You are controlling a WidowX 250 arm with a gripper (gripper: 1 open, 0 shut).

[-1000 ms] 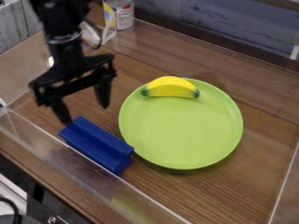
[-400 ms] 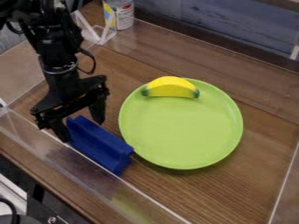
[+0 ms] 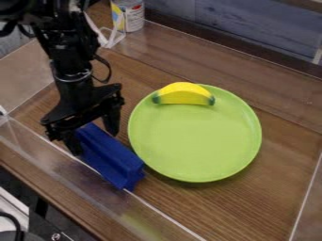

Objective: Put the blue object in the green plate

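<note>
The blue object (image 3: 111, 160) is a long dark-blue ridged bar lying on the wooden table just left of the green plate (image 3: 208, 141). Its lower right end almost touches the plate's rim. My gripper (image 3: 85, 120) hangs right over the bar's upper left end, open, with one finger on each side of it. The fingertips are down at the bar's level, but I cannot tell if they touch it. The plate is large, round and lime green, and a small yellow banana-shaped toy (image 3: 184, 93) lies at its far rim.
A clear plastic wall (image 3: 38, 165) runs along the left and front of the table, close to the bar. A metal can (image 3: 126, 15) with a white, yellow and blue label stands at the back. Dark cables hang beside the arm at upper left.
My gripper has come down and shifted right, from above the bar to straddling its upper left end. The bar seems slightly turned. The jaws stay open.
</note>
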